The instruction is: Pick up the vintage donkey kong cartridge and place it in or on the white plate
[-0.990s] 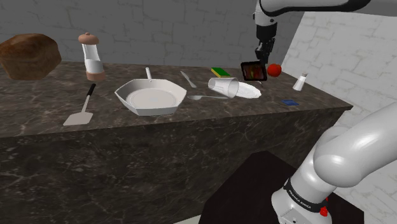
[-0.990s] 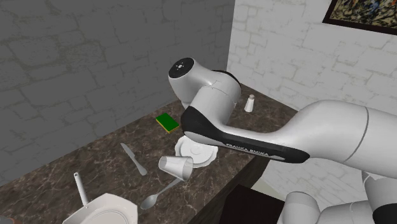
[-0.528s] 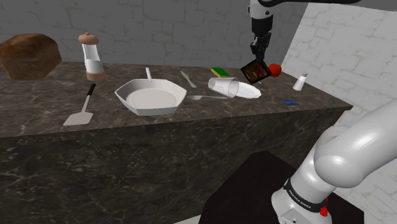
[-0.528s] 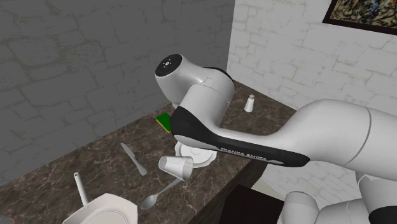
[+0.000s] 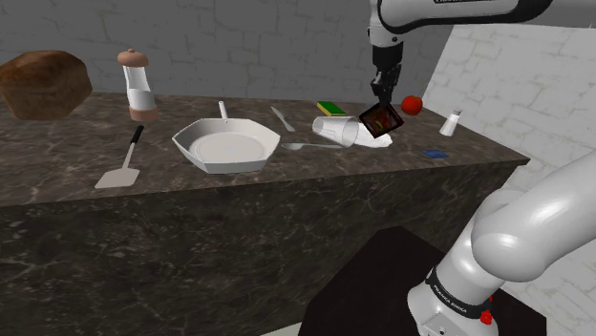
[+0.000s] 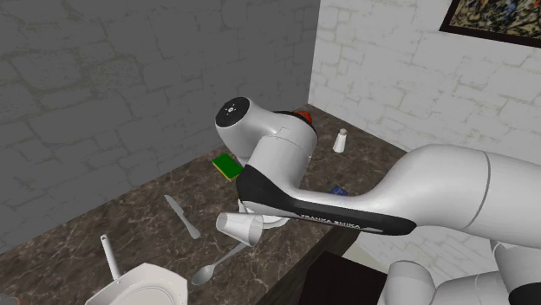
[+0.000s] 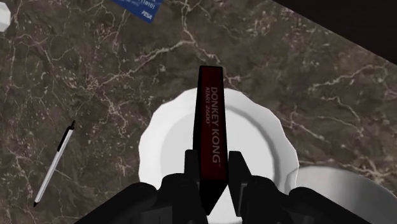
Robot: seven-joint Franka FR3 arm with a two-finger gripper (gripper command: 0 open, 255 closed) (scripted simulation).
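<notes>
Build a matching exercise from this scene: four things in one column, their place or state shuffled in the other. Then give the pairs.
Things:
1. cartridge
2. white plate
3. cup
4. pen

Place or state:
A. tipped on its side beside the plate
B. directly under the held thing
C. clasped in the hand
D. lying on the counter, apart from the plate

Pairs: 1-C, 2-B, 3-A, 4-D

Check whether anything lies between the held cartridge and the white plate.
Nothing visible does. The gripper clasps the cartridge over the plate, whose centre shows bare beneath it. The tipped cup lies at the plate's edge, off to one side.
</notes>
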